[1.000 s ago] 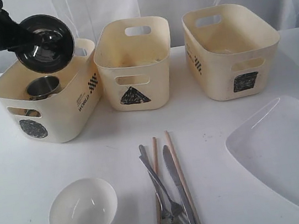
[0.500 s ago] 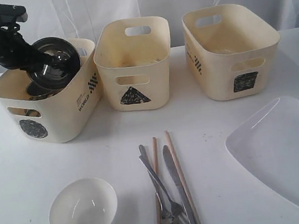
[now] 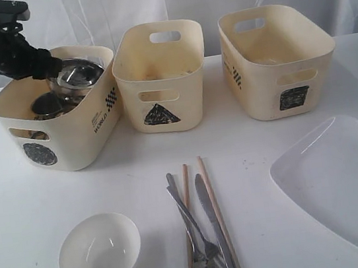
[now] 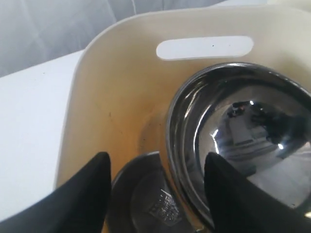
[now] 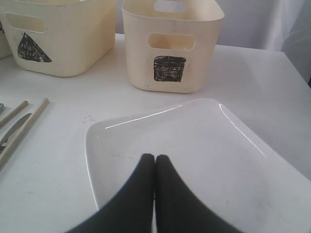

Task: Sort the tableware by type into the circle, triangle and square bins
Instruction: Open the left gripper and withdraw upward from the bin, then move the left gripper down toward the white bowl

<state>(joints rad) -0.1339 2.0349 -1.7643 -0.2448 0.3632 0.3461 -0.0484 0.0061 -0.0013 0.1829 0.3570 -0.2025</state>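
Observation:
My left gripper [image 3: 48, 63] [image 4: 156, 162] hangs open over the circle bin [image 3: 66, 140] [image 4: 112, 87]. Inside the bin the steel bowls [image 3: 79, 73] [image 4: 243, 136] lean tilted against the far wall, beside a steel mug [image 3: 48, 104] [image 4: 146, 199]. The bowl rim lies between the spread fingers, not pinched. On the table in front lie a white bowl [image 3: 99, 252], fork [image 3: 187, 216], spoon [image 3: 198, 263], knife [image 3: 216, 229] and chopsticks [image 3: 209, 190]. My right gripper [image 5: 155, 158] is shut and empty well above the table, on the near side of the large white plate [image 3: 346, 184] [image 5: 194, 141].
The triangle bin [image 3: 177, 74] [image 5: 63, 43] stands in the middle and the square bin [image 3: 269, 61] [image 5: 170, 29] at the right, both along the back of the white table. A white curtain hangs behind them.
The left gripper carried the steel bowls from above the circle bin down into it. The bowls now rest inside, and the jaws stand apart.

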